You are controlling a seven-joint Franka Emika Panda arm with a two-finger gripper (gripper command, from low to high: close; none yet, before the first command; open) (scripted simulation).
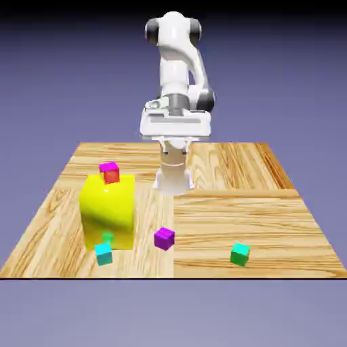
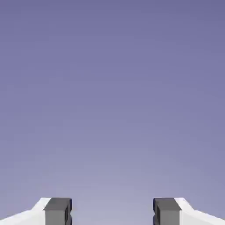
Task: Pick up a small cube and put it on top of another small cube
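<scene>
In the exterior view our white two-finger gripper (image 1: pixel 175 144) hangs high by the base, well apart from the tiny plain purple cube (image 1: pixel 164 238) on the wooden table (image 1: pixel 237 203); the tiny green cube (image 1: pixel 240 254) sits apart toward that view's right. In the hand view our gripper (image 2: pixel 112 211) is spread, pinching nothing, facing only backdrop, likely because no approach has begun.

wood-grain table (image 1: pixel 257 203), glossy yellow block (image 1: pixel 107 210), smooth white arm (image 1: pixel 177 64), matt purple cube (image 1: pixel 164 238).
</scene>
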